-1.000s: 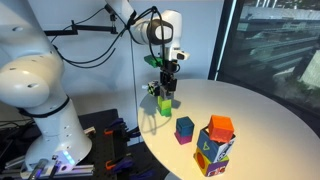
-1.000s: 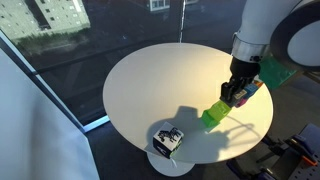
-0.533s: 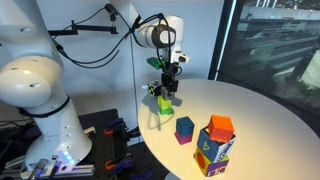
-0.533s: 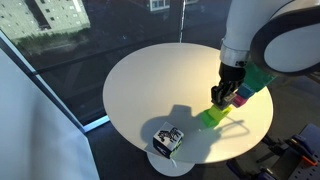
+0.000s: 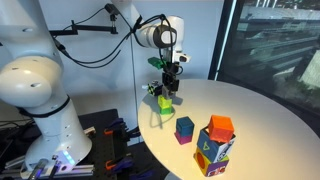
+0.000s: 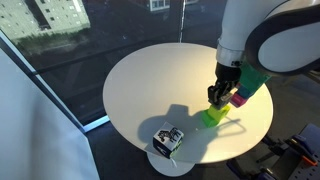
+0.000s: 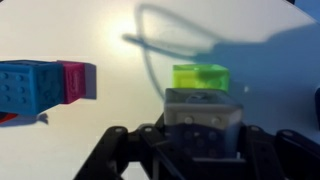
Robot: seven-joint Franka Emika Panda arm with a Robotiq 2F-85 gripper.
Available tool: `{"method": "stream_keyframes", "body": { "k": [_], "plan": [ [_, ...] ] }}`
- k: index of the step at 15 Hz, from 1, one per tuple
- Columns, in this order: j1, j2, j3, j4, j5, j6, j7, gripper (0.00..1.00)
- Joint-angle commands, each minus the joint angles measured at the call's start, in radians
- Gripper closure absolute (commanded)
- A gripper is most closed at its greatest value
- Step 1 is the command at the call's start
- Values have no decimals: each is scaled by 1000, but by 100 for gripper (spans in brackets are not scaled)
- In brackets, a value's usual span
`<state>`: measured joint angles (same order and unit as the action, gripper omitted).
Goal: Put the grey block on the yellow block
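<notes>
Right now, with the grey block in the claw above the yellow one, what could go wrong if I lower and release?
1. In the wrist view the yellow block shows beyond the grey block held in the claw, not under it. If that offset is real, the grey block may land off-centre and topple.
2. In an exterior view the yellow block stands near the table's rim, so a nudge could push it off.

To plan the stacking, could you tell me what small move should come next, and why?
Probably lower the claw slowly: it grips the grey block, which hangs almost straight over the yellow block in both exterior views, not yet resting on it.
</notes>
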<state>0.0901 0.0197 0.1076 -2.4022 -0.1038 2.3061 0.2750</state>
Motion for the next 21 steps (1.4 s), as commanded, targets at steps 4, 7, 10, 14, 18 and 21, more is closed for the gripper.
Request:
{"method": "stream_keyframes", "body": {
  "k": [4, 7, 10, 14, 18, 21],
  "plan": [
    [7, -9, -2, 13, 1, -15, 35, 73],
    [8, -16, -2, 8, -8, -29, 48, 73],
    [8, -24, -2, 6, -16, -49, 57, 73],
    [9, -33, 0, 6, -24, -83, 65, 73],
    [9, -31, 0, 9, -20, -111, 63, 73],
    [9, -28, 1, 8, -11, -94, 48, 73]
  ]
}}
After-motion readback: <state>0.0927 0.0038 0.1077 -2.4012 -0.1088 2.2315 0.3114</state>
